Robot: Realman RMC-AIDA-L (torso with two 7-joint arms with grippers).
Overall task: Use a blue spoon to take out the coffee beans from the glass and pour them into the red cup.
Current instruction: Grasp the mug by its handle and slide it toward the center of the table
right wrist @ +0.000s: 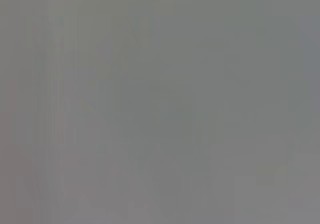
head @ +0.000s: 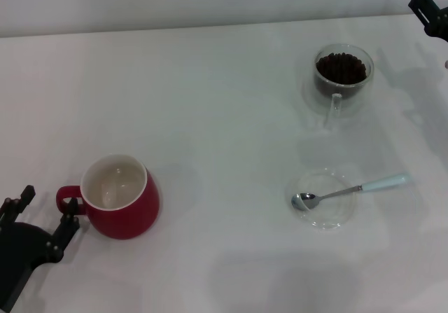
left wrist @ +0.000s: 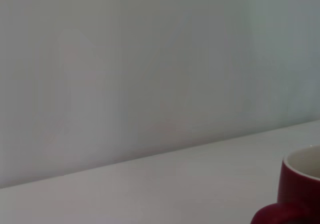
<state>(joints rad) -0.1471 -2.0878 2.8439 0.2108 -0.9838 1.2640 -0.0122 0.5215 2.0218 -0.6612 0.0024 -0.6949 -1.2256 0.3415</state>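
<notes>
Left gripper point(head: 45, 218) beside red cup point(head: 120, 197) on white table point(head: 224, 117), pale wall behind.

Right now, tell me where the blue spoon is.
Head view: the blue spoon lies across the glass saucer on the robot's right, nearer than the glass.

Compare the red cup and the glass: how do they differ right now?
The red cup is opaque red ceramic; the glass is clear. The red cup looks empty; the glass holds coffee beans. The red cup sits near the left gripper, the glass far right. Both stand upright with handles.
</notes>
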